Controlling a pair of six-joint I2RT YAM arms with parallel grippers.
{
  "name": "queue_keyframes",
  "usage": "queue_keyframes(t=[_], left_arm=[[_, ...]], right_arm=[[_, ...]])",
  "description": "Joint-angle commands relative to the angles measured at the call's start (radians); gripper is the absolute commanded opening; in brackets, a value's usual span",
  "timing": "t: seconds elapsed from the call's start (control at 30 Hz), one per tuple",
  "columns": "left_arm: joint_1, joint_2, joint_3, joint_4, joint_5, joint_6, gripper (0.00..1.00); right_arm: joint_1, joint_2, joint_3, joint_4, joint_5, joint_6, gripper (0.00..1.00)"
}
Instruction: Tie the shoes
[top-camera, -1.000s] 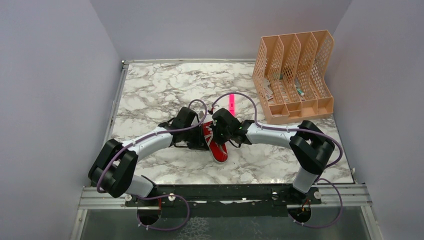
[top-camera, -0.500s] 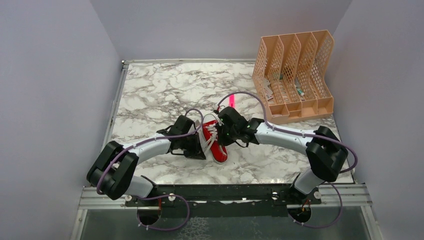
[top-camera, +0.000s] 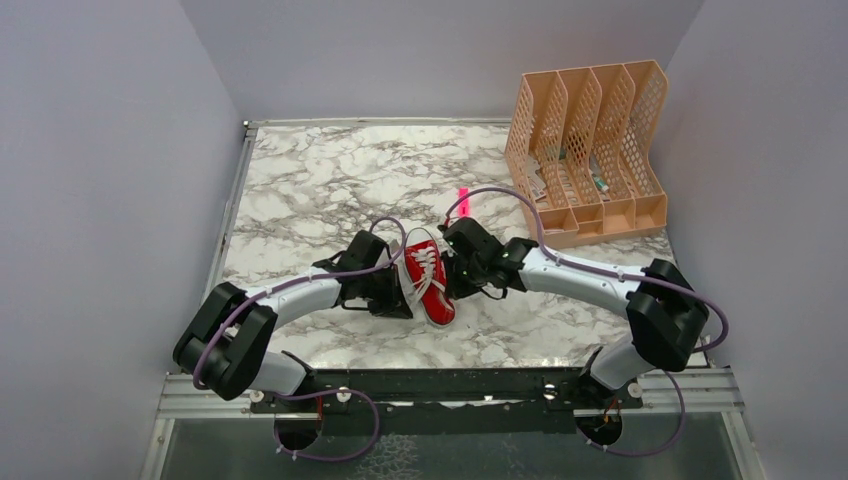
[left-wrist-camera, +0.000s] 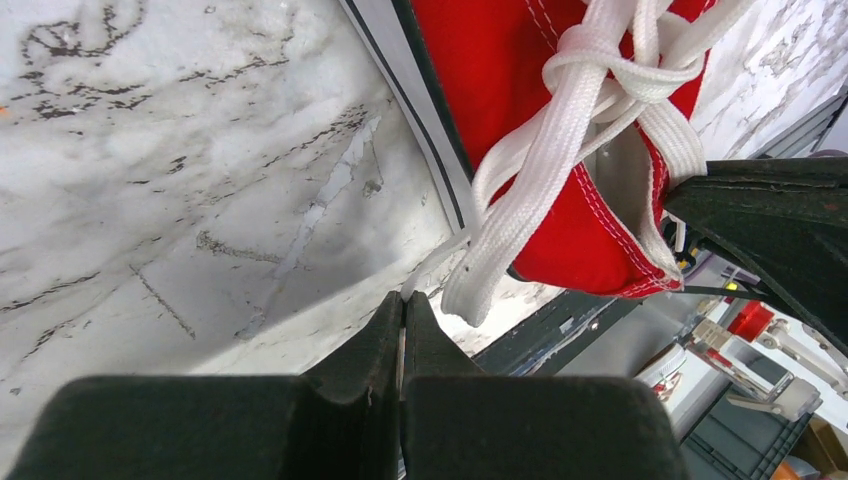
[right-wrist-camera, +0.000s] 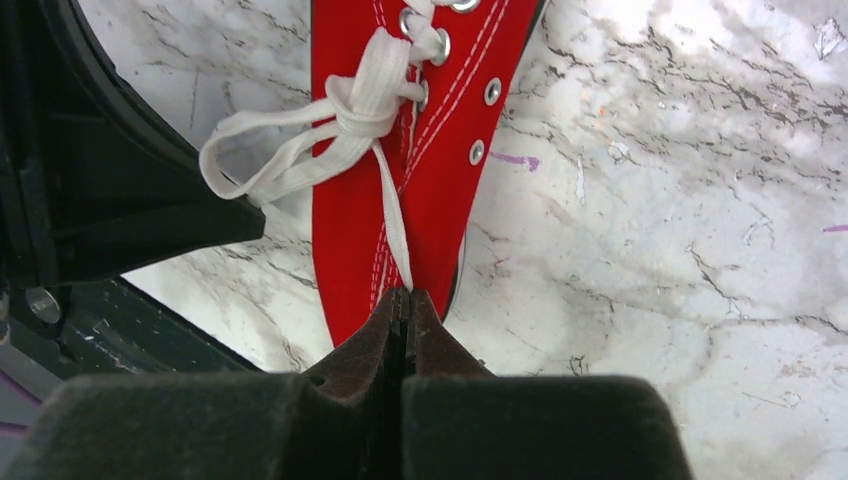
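So the left gripper (left-wrist-camera: 403, 300) is parked at the 9 o'clock side of the sneaker (top-camera: 429, 282). Its jaws are pressed together, and from the wrist cam a thin lace end (left-wrist-camera: 432, 274) runs right into the tips, so I'd say it's clamped on that. A fat doubled loop (left-wrist-camera: 520, 190) hangs down the red canvas just beside it.

The sneaker itself lies near the middle of the marble table (top-camera: 300, 190), lengthwise from roughly 11 to 5 o'clock, flat on its sole with the two arms hugging it. There's a knot (right-wrist-camera: 355, 105) bunched up over the eyelets.

Over at 3 o'clock, the right gripper (right-wrist-camera: 402, 296) has its jaws together too, pinching a single lace strand (right-wrist-camera: 390, 205) that comes straight down from the knot to its tips.

My read is that we're at the cinching step. The crossing is made, each side has hold of a lace, and the knot looks loose-ish.

The next move probably needs both grippers opening to let go of the laces. The release should be even so the shoe doesn't skid or roll over. If one side yanks while letting go, that loop could slip back through.

Off past the shoe at 1 o'clock there's a pink marker (top-camera: 462, 197), and a peach file organizer (top-camera: 590, 140) sits at about 2 o'clock. Neither is in the way.
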Motion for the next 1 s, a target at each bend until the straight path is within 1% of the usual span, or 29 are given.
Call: queue_keyframes(t=[0.0, 0.1, 0.17, 0.27, 0.3, 0.33, 0.37, 0.4, 0.43, 0.5, 0.57, 0.67, 0.77, 0.87, 0.97], left_arm=[[0.005, 0.005, -0.007, 0.014, 0.024, 0.001, 0.0], [0.005, 0.022, 0.003, 0.014, 0.023, 0.006, 0.0], [0.005, 0.03, 0.012, 0.014, 0.022, 0.007, 0.0], [0.005, 0.032, 0.022, 0.011, 0.018, 0.01, 0.04], [0.005, 0.032, 0.023, 0.01, 0.017, 0.01, 0.06], [0.005, 0.032, 0.023, 0.004, 0.012, 0.01, 0.09], [0.006, 0.03, 0.025, -0.006, 0.008, 0.01, 0.14], [0.006, 0.027, 0.028, -0.018, 0.005, 0.01, 0.2], [0.007, 0.021, 0.032, -0.032, 0.001, 0.009, 0.26], [0.007, -0.002, 0.051, -0.07, -0.012, 0.011, 0.34], [0.008, -0.044, 0.066, -0.103, -0.039, 0.015, 0.42], [0.025, -0.114, 0.084, -0.156, -0.096, 0.02, 0.52], [0.065, -0.156, 0.079, -0.166, -0.092, 0.023, 0.56], [0.114, -0.172, 0.047, -0.094, -0.03, 0.018, 0.59], [0.168, -0.15, 0.005, 0.027, 0.044, -0.009, 0.6]], right_arm=[[-0.003, -0.041, -0.029, -0.053, -0.005, 0.006, 0.01], [-0.003, -0.048, -0.044, -0.028, -0.036, -0.014, 0.01], [-0.003, -0.043, -0.037, -0.038, -0.032, -0.017, 0.03], [-0.004, -0.045, -0.045, -0.049, -0.044, -0.018, 0.04], [-0.005, -0.046, -0.049, -0.048, -0.05, -0.025, 0.08], [-0.005, -0.049, -0.051, -0.046, -0.054, -0.033, 0.17], [-0.006, -0.056, -0.053, -0.043, -0.053, -0.04, 0.26], [-0.01, -0.066, -0.051, -0.038, -0.053, -0.054, 0.34], [-0.017, -0.076, -0.043, -0.036, -0.053, -0.076, 0.39], [-0.043, -0.095, -0.021, -0.032, -0.059, -0.131, 0.46], [-0.09, -0.111, -0.005, -0.005, -0.118, -0.18, 0.5], [-0.169, -0.092, 0.003, 0.099, -0.269, -0.227, 0.53], [-0.196, -0.029, 0.042, 0.185, -0.393, -0.271, 0.56], [-0.215, 0.053, 0.105, 0.22, -0.485, -0.288, 0.57], [-0.247, 0.108, 0.119, 0.287, -0.555, -0.272, 0.54]])
